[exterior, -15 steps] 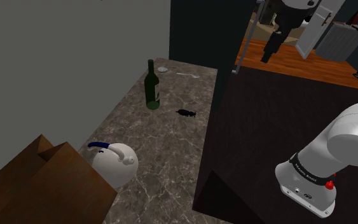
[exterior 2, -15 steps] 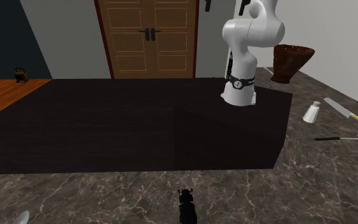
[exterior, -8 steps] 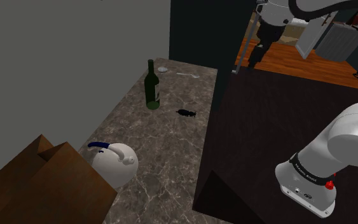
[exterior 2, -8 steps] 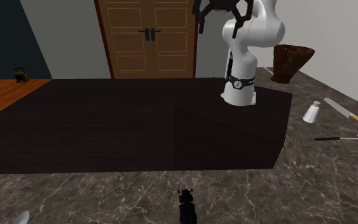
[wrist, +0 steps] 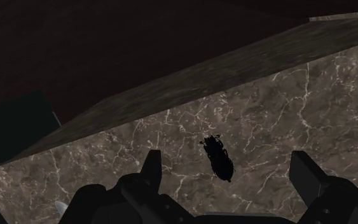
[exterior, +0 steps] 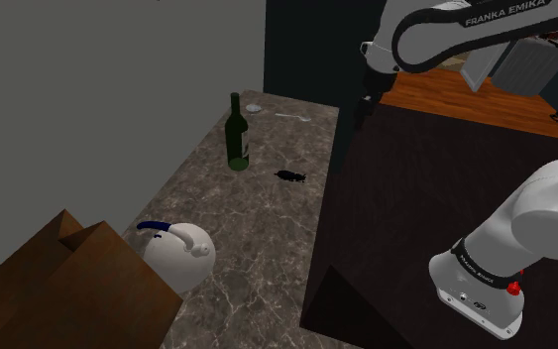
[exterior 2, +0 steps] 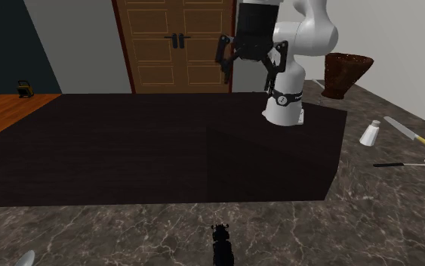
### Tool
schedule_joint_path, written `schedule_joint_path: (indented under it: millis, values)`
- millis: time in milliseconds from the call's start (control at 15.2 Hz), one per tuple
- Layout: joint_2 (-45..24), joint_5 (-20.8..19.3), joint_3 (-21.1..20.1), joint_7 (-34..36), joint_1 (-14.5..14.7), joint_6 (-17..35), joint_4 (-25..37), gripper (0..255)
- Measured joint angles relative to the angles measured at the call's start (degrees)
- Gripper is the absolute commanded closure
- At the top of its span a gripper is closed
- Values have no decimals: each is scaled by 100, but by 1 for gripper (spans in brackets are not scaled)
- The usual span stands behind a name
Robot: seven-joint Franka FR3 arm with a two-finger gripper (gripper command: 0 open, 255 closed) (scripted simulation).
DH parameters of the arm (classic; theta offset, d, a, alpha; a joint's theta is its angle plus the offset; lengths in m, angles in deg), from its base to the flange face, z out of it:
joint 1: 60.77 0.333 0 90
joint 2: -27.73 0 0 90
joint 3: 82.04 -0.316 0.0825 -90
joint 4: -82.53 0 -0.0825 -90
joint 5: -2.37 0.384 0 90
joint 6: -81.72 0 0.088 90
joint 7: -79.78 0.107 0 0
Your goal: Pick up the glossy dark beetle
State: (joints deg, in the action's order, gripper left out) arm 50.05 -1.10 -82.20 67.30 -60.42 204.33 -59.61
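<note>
The beetle (exterior: pixel 289 176) is small, glossy and black. It lies on the brown marble counter (exterior: pixel 237 248), close to the edge of the dark stand top. In the second exterior view the beetle (exterior 2: pixel 221 245) sits at the near edge. My gripper (exterior 2: pixel 247 75) hangs open high above the stand top, far back from the beetle, under the white arm (exterior: pixel 445 25). In the wrist view the open gripper (wrist: pixel 228 175) has nothing held, and the beetle (wrist: pixel 217 157) shows on the marble well below, between the two fingers (wrist: pixel 151 168).
A green wine bottle (exterior: pixel 237 134) stands near the beetle. A white rounded pot (exterior: pixel 177 253) and a brown box (exterior: pixel 58 288) lie farther along the counter. A shaker (exterior 2: pixel 369 134), knife (exterior 2: pixel 411 136), spatula (exterior 2: pixel 414 164) and basket (exterior 2: pixel 346 72) are at the second exterior view's right.
The arm has swung toward the shoulder view's left and come down; the open gripper now hangs lower over the stand top. The beetle has stayed put.
</note>
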Motion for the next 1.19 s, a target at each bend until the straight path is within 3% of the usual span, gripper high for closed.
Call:
schedule_joint_path:
  millis: [660,1188]
  values:
    - [-2149,70,-2,-332,111,1685,435,0]
    - [-3972,129,-86,-623,146,2481,1437,0]
